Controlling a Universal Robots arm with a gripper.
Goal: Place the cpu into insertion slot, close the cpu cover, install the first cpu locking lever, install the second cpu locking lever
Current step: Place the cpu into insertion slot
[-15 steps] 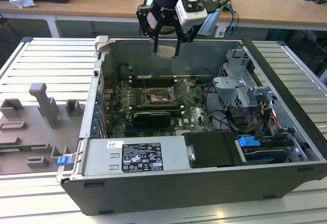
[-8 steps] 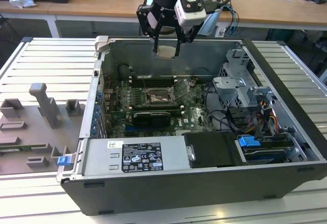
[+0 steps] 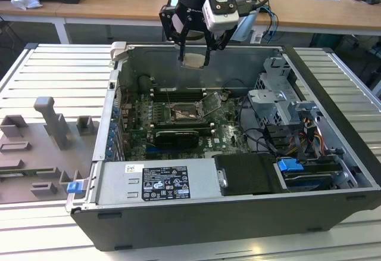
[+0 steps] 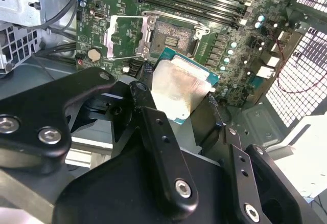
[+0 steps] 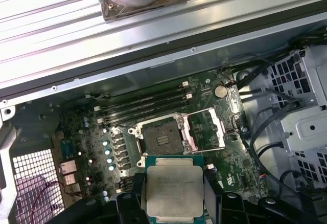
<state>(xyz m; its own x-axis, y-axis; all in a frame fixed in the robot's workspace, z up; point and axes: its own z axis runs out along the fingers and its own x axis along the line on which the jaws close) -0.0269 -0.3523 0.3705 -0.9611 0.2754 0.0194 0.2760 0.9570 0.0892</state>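
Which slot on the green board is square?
The insertion slot, dark-centred, its cpu cover swung open; the memory slots are long and narrow.

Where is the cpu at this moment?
The cpu is clamped in the gripper, high above the open computer case and its empty insertion slot.

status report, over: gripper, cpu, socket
Black gripper shut on flat square silvery-grey cpu, held high over green circuit board. Square dark-centred insertion slot bare, thin silvery cpu cover standing open. Nothing across the slot.
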